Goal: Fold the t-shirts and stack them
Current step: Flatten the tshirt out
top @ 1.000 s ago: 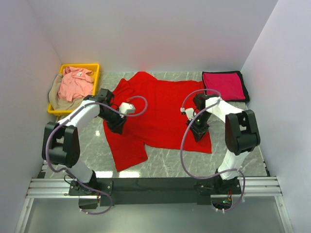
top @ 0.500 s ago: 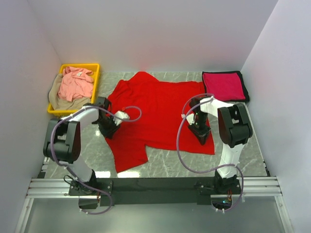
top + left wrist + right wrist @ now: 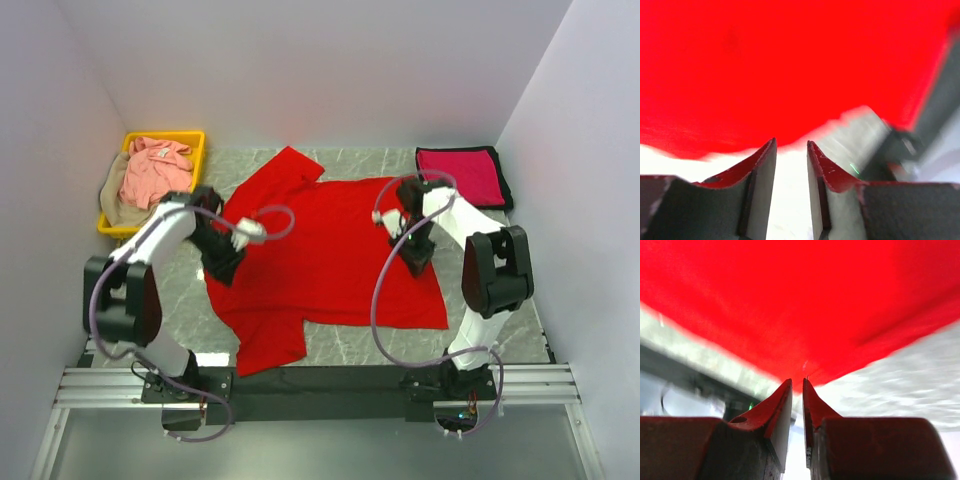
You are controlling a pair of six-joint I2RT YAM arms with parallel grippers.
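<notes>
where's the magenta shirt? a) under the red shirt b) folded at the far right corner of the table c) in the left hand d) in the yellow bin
b: the magenta shirt lies folded flat at the far right corner of the table, apart from the red shirt.

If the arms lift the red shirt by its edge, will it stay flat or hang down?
Probably it hangs limp: the red shirt lies wrinkled with uneven edges, so it is soft cloth. It likely weighs little, being one thin layer. On the smooth table it may slide when pulled.
</notes>
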